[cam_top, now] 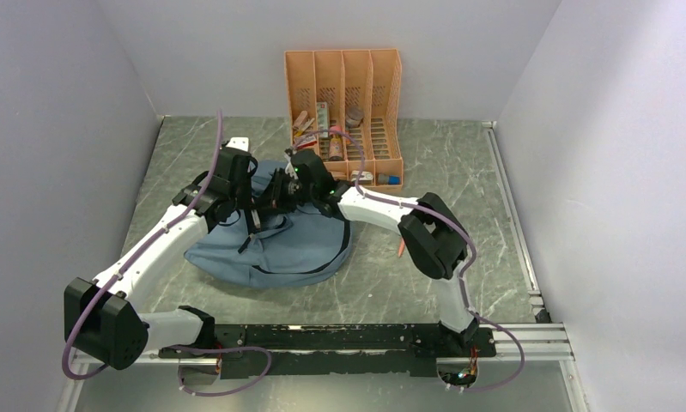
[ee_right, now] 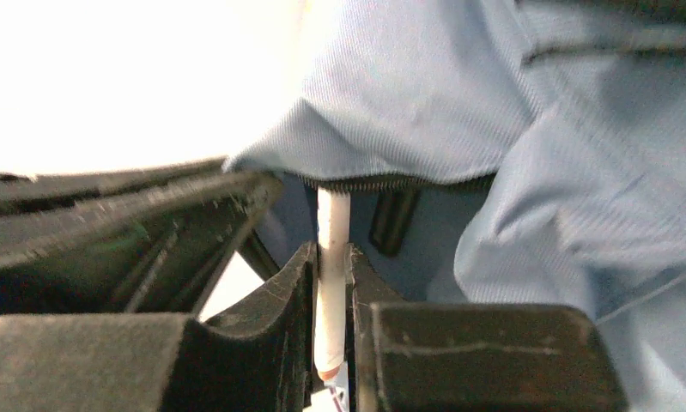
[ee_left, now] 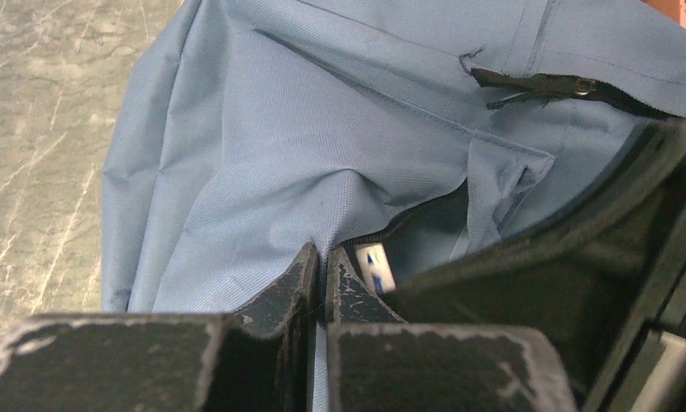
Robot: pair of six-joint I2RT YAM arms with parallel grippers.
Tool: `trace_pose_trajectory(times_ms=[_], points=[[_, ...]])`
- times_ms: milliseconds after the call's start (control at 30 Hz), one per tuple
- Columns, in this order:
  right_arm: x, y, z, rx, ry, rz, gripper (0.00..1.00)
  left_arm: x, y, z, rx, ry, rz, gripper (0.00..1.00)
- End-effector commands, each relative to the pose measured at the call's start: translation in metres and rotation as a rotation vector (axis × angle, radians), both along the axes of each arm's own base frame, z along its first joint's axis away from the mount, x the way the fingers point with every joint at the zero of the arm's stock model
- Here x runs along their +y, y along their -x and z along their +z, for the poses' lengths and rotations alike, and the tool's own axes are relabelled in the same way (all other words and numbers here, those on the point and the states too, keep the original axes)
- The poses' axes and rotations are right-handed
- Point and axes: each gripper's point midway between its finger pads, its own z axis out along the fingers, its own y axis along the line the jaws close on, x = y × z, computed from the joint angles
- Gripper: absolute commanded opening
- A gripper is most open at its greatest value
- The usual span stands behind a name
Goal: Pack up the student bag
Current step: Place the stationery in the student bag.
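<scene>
Right wrist: jaws pinch slim, perhaps plastic, rod (ee_right: 332, 249) by woven bag (ee_right: 425, 103).

My left arm (cam_top: 159, 240) and right arm (cam_top: 378, 209) reached inward over the worktop (cam_top: 408, 283), wrists almost meeting; left pincer (ee_left: 319, 287) pinched shut on the student bag (ee_left: 262, 154) fabric, right pincer (ee_right: 332, 283) clamped on a thin white stick (ee_right: 332, 223).

Matt woven cloth student bag (ee_left: 262, 172)
</scene>
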Motion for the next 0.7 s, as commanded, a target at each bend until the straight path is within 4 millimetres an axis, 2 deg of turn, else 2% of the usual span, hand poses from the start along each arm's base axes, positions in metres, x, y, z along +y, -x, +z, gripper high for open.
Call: trace_pose_trajectory(times_ms=[0,200,367,433,600,667], points=[[0.006,-0.037,-0.002,-0.067,0.012,-0.074,0.02,0.002,-0.013,0.027,-0.103,0.029,0.025,0.05],[0.020,-0.048,-0.014,-0.052,-0.002,-0.082,0.05,0.003,-0.013,0.027,-0.105,0.029,0.028,0.05],[0.028,-0.046,-0.019,-0.064,0.004,-0.068,0.06,0.003,-0.013,0.026,-0.103,0.030,0.028,0.05],[0.033,-0.041,-0.019,-0.080,0.001,-0.038,0.11,0.003,-0.013,0.026,-0.102,0.030,0.028,0.05],[0.033,-0.032,-0.017,-0.113,-0.007,0.003,0.31,0.003,-0.013,0.026,-0.101,0.028,0.029,0.05],[0.029,-0.031,-0.014,-0.131,-0.003,0.003,0.34,0.004,-0.013,0.026,-0.101,0.029,0.029,0.05]])
